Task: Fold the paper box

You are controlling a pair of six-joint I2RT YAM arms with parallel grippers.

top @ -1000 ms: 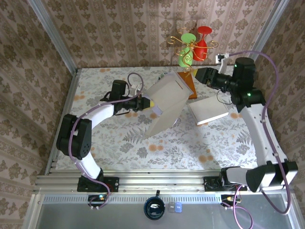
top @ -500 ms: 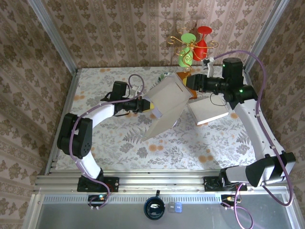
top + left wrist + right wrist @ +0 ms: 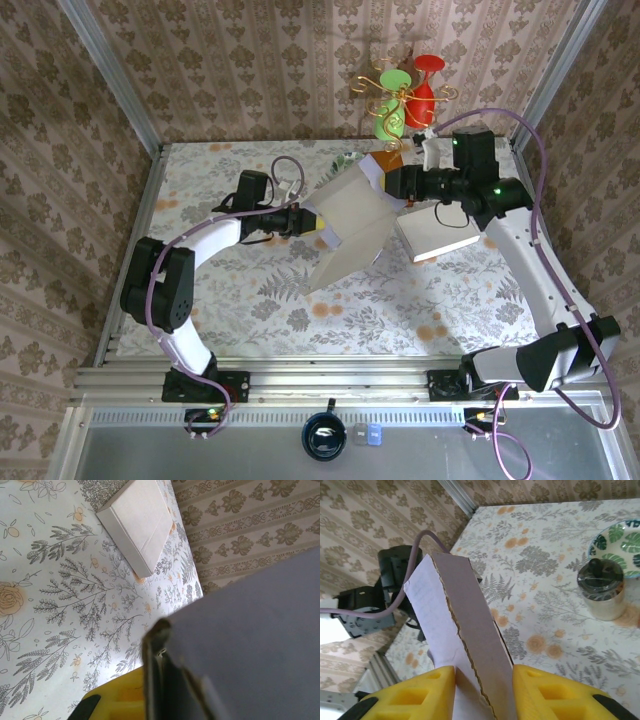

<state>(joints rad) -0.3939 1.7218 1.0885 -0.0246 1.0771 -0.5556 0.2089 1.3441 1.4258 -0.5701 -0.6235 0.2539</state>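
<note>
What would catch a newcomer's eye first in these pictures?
A big pale paper box held up over the middle of the floral table, the left gripper clamped on its left edge and the right gripper straddling a flap at its far right. To its right a second, flat box lies on the table, and red and green goblets stand out against the back wall.

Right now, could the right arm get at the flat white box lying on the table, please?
Probably yes: the flat white box lies uncovered beside its wrist. But the right gripper has its jaws around an edge of the paper box and must release first.
</note>
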